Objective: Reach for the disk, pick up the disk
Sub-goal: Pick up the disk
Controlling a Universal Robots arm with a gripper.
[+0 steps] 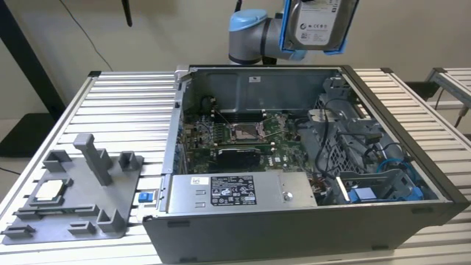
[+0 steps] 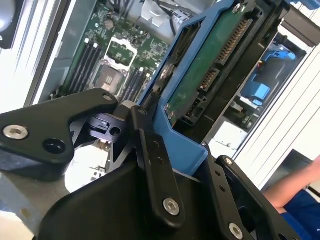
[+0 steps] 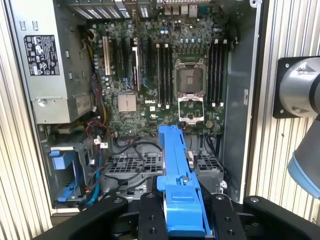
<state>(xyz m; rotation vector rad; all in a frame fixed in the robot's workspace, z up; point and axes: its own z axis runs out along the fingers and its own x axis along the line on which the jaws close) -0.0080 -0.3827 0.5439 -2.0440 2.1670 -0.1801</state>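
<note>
1. Exterior view: the disk (image 1: 318,22) — a flat silver-grey metal hard drive with a white printed label and blue plastic rails — hangs high above the open grey computer case (image 1: 294,165), well clear of it.
2. Both wrist views show the black two-fingered hand (image 3: 182,220) clamped narrowly on the drive's blue rail, one finger (image 2: 155,165) pressed against each side.
3. Risk, as I judge it: the grip sits on one end only, so the drive could pivot or slip — a drop would land on the green motherboard (image 3: 165,75) directly below.
4. The ribbed metal bench (image 1: 118,127) carries the case and a grey plastic fixture (image 1: 70,193).
</note>
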